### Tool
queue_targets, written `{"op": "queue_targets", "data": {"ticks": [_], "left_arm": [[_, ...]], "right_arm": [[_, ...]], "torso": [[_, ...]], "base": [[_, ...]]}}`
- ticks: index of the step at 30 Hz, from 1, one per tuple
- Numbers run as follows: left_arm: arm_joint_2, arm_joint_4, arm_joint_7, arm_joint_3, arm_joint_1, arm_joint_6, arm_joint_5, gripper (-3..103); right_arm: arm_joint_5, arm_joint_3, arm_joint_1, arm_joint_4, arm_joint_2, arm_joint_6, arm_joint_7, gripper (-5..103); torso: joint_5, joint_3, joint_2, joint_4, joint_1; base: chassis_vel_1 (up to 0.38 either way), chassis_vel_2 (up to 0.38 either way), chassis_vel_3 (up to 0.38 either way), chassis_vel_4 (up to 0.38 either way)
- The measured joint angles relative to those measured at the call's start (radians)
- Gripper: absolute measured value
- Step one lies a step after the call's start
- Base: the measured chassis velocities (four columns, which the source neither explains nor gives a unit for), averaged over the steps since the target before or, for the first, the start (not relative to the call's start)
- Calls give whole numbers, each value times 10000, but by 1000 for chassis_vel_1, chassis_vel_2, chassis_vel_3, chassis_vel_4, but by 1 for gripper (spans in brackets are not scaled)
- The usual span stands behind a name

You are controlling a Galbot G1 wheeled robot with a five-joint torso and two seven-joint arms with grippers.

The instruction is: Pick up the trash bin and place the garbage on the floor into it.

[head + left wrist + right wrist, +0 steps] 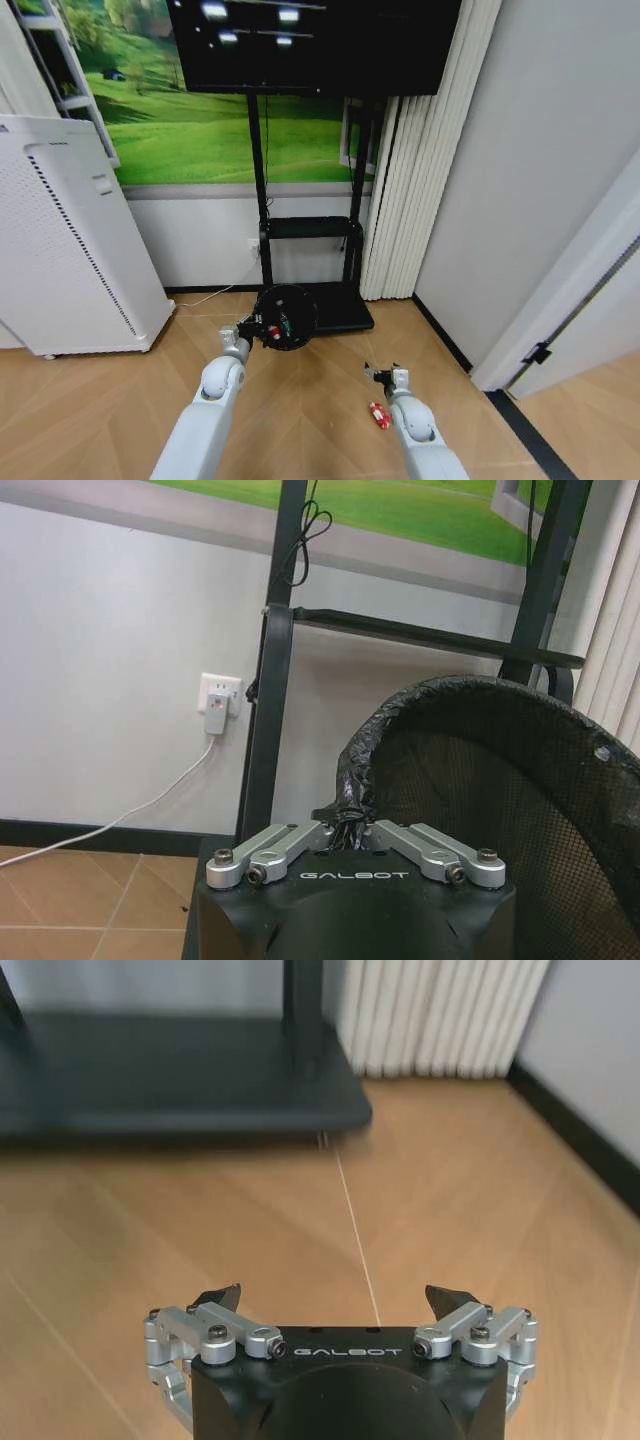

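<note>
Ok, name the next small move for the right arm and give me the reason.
Probably lower the right claw onto the red-and-white litter piece and close on it. That claw is open and empty above bare floor, and the piece lies on the parquet just beside its arm. The left claw already grips the trash bin by its rim, with some items inside.

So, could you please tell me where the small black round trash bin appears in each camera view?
Head view: the small black round trash bin sits centre, on the left pincer.
Left wrist view: its mesh rim is clamped at the bag edge.
Right wrist view: not in it.
Shared landmark: the black TV stand base.
</note>
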Motion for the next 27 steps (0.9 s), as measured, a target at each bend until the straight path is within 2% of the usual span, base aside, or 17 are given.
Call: {"op": "queue_targets", "data": {"ticks": [4,7,12,16,18,26,27], "left_arm": [[6,-64,-8,-49,4,29,-30,3],[-11,-114,-10,-79,13,45,-45,3],[-34,-196,-25,-114,77,69,-48,3],[-34,-245,-28,-114,113,77,-48,3],[-10,-308,-36,-113,147,102,-48,3],[-6,-392,-124,-86,180,145,-47,3],[-18,-399,-133,-74,184,146,-41,3]], "right_arm": [[28,155,91,-808,10,-596,-242,100],[-134,206,215,-1562,35,-667,-331,100],[-686,268,737,-3182,93,-100,-428,100],[-837,252,1036,-3833,94,130,-470,100],[-1002,236,1460,-4627,118,618,-381,100],[-973,191,1734,-5087,126,752,-322,100],[-969,184,1732,-5094,128,765,-323,103]], "torso": [[-3,0,0,0,0],[2,0,0,0,0],[0,0,0,3,0],[1,0,0,2,0],[1,0,0,2,0],[1,0,0,2,-1],[0,0,0,2,0]], "base": [[0,0,0,0],[0,0,0,0],[0,0,0,0],[0,0,0,0],[0,0,0,0],[0,0,0,0],[0,0,0,0]]}}
